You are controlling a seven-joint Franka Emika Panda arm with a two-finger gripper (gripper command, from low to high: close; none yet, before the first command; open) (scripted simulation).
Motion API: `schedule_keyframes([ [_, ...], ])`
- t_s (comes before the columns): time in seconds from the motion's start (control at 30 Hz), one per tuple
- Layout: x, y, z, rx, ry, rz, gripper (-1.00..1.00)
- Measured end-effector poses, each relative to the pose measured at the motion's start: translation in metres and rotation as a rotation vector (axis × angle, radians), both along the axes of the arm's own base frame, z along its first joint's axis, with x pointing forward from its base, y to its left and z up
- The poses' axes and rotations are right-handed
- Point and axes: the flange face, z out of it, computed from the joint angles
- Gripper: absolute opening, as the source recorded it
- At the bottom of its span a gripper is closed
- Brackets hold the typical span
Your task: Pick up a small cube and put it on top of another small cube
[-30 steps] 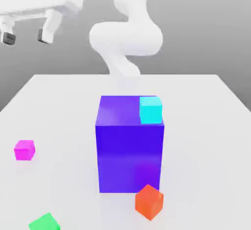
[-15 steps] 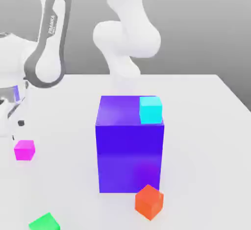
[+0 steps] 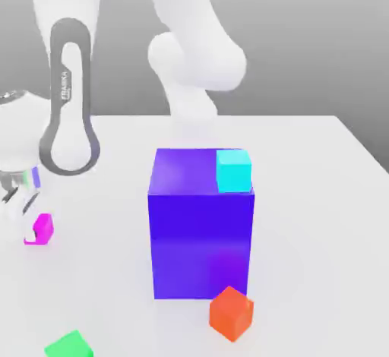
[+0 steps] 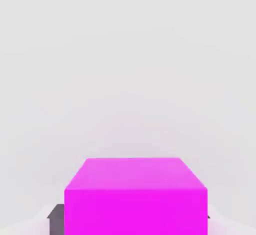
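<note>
A small magenta cube (image 3: 44, 228) rests on the white table (image 3: 319, 196) at the exterior view's left. My gripper (image 3: 32, 230) has come down over it and is shut on it. In the hand view the magenta cube (image 4: 135, 194) sits between the fingers, with a dark pad (image 4: 56, 216) against one of its sides. Other small cubes are a cyan one (image 3: 234, 171), an orange one (image 3: 231, 314) and a green one (image 3: 68, 345).
A big blue-violet block (image 3: 201, 234) stands mid-table, with the cyan cube on its top near right corner. The orange cube lies just in front of the block, the green one at the front left edge. The arm's white links rise behind and left.
The arm swung down from high at the left to the magenta cube, and the jaws went from wide open to shut on it. The other cubes stayed put.
</note>
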Motion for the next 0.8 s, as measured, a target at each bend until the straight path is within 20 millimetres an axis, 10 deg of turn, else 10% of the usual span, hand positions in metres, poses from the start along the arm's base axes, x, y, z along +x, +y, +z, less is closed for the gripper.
schedule_keyframes([
  [0.1, 0.012, 0.002, 0.025, 0.002, 0.0, 0.018, -1.0],
  [0.27, 0.116, 0.026, 0.043, 0.001, 0.007, 0.167, -1.0],
  [0.53, 0.282, 0.137, 0.074, 0.003, 0.0, 0.41, -1.0],
  [0.67, 0.298, 0.153, 0.029, 0.002, -0.002, 0.434, -1.0],
  [0.7, 0.298, 0.154, 0.02, 0.002, -0.002, 0.435, 1.0],
  [0.8, 0.298, 0.154, 0.02, 0.002, -0.002, 0.435, 1.0],
])
